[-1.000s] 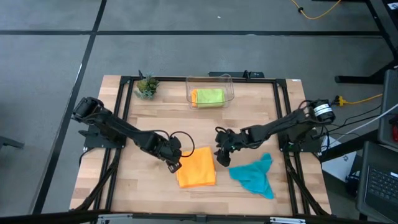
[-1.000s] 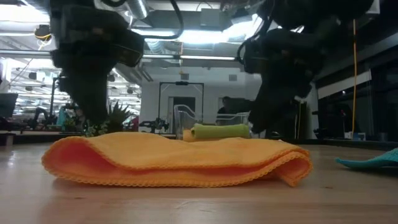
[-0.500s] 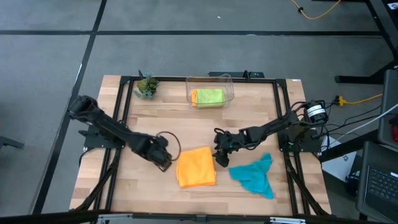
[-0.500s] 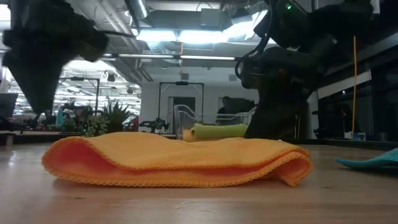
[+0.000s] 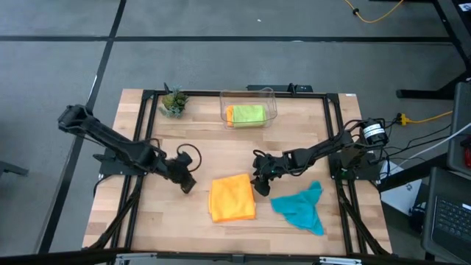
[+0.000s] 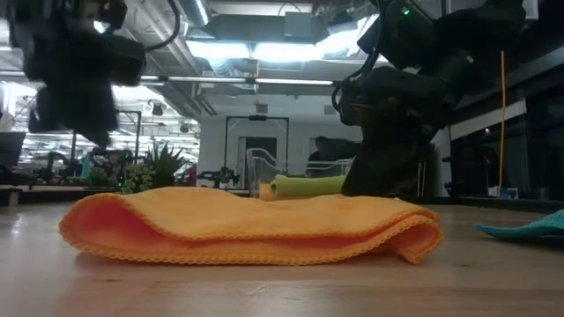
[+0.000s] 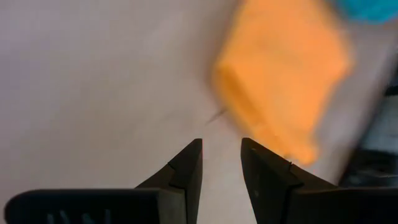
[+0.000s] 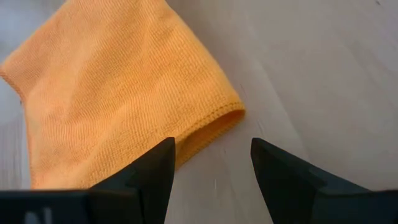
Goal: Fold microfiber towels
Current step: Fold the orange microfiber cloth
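An orange towel (image 5: 232, 197) lies folded double on the table's near middle, its layers stacked flat (image 6: 247, 231). A teal towel (image 5: 300, 207) lies crumpled to its right. A lime green towel (image 5: 246, 114) sits in the clear bin (image 5: 271, 96) at the far edge. My left gripper (image 5: 185, 184) hovers open to the left of the orange towel (image 7: 280, 74), with nothing between its fingers (image 7: 221, 149). My right gripper (image 5: 261, 185) stands open, low at the orange towel's far right corner (image 8: 217, 115). My right gripper slants down from the table's right, its wide-spread fingers (image 8: 155, 165) standing on either side of the orange towel's corner (image 8: 217, 115). Whether they touch the cloth I cannot tell. The towel lies flat on the table.
A small potted plant (image 5: 174, 101) stands at the far left. Black frame rails (image 5: 147, 118) run along the table's sides. Bare wood lies to the left of the orange towel and between it and the bin.
My left gripper has drawn back from the orange towel toward the table's left edge, rolling as it went. My right gripper has sunk a little beside the towel's right corner. The towels have not moved.
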### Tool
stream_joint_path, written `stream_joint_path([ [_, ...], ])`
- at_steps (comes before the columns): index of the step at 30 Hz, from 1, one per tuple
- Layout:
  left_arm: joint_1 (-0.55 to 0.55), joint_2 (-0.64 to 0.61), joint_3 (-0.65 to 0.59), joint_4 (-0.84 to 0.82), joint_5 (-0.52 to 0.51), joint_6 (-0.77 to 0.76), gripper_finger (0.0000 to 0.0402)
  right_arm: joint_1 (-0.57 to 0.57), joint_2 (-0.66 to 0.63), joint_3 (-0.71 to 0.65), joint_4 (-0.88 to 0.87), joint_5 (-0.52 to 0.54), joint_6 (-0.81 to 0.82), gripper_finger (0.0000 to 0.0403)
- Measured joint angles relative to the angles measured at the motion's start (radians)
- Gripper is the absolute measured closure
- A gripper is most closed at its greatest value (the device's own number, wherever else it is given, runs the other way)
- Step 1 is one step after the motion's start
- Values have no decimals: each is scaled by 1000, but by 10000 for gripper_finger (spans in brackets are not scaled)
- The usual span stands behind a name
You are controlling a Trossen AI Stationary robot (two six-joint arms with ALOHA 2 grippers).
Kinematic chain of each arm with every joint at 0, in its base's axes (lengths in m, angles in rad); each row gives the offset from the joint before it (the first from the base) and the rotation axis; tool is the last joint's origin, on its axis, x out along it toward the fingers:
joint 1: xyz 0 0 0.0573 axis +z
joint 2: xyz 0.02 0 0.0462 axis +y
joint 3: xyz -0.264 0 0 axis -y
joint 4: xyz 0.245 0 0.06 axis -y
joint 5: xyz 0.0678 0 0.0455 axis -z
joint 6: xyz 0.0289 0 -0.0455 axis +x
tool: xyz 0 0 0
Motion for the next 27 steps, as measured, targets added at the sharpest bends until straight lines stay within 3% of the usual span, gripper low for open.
stream_joint_path([
  [4, 20, 15, -181, 501, -25, -1, 298, 0, 0, 0, 1, -1, 0, 189],
  [7, 31, 14, -236, 639, -31, 37, 298, 0, 0, 0, 0, -1, 0, 189],
  [15, 55, 14, -247, 632, -115, 88, 286, 1, 0, 0, -4, 0, -1, 189],
  [21, 109, 28, -247, 550, -79, 1, 228, 1, 0, 0, -6, 0, -16, 189],
  [27, 143, 70, -245, 569, -14, -5, 165, 2, 0, 0, -9, -1, -22, 189],
])
